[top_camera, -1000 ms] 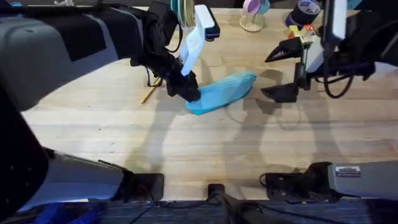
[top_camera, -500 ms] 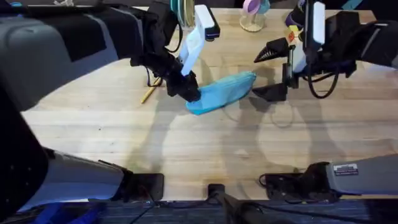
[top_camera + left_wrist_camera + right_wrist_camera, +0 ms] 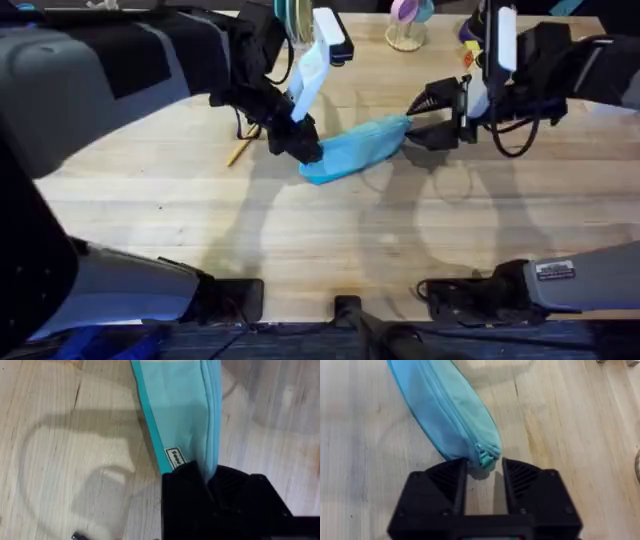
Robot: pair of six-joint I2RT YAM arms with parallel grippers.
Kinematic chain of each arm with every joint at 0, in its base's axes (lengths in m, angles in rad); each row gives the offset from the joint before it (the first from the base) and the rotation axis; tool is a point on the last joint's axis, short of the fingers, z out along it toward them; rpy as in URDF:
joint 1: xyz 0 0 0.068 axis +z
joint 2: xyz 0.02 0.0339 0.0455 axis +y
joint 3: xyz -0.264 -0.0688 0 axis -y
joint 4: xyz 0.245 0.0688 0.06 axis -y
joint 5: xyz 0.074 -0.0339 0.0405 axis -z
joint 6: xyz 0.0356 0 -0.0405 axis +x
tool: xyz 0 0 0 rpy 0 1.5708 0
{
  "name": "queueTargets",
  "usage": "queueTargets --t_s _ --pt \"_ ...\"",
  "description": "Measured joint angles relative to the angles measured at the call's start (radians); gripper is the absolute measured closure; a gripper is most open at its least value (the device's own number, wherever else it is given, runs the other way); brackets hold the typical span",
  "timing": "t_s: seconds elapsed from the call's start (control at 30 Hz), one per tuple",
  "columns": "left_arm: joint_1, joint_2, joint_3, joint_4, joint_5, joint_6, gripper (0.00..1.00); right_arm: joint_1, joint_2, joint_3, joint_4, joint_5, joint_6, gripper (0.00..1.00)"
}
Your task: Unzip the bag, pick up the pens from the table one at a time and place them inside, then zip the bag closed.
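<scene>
The light blue bag (image 3: 360,146) lies slanted on the table (image 3: 330,230), zipper closed. My left gripper (image 3: 304,143) is shut on the bag's near-left end; in the left wrist view its black fingers (image 3: 186,485) pinch the bag (image 3: 180,405) by its label. My right gripper (image 3: 418,118) is open at the bag's far-right tip. The right wrist view shows the bag (image 3: 445,410) with its zipper pull (image 3: 484,458) sitting between the two spread fingers of the right gripper (image 3: 484,475), untouched. One yellow pen (image 3: 239,151) lies on the table left of the left gripper.
At the back edge stand a clear holder with purple and teal items (image 3: 405,25), a dark tape roll (image 3: 492,16) and stacked rolls (image 3: 293,16). Bare wood stretches across the table's front half.
My right gripper has moved left and down to the bag's right tip, its fingers now on either side of the zipper pull. The left gripper and the bag have stayed put.
</scene>
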Motion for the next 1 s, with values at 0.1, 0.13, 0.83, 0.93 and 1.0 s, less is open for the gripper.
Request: queueTargets --t_s 0.1,0.13,0.83,0.93,1.0 --pt "0.000 0.000 0.000 -0.001 0.000 0.000 0.956 0.001 0.000 0.000 0.002 0.000 0.001 0.779" --pt "0.000 0.000 0.000 -0.002 0.000 -0.001 0.956 0.001 0.000 0.000 0.006 0.000 0.001 0.865" --pt "-0.001 0.000 0.000 -0.004 -0.001 -0.003 0.956 0.005 -0.007 0.033 -0.051 0.017 0.002 0.969" --pt "-0.001 0.000 0.000 -0.003 -0.005 -0.003 0.956 0.006 -0.026 0.057 -0.100 0.028 0.002 0.969" --pt "-0.001 0.000 0.000 -0.003 -0.004 -0.003 0.956 0.006 -0.044 0.074 -0.134 0.036 0.002 0.969"
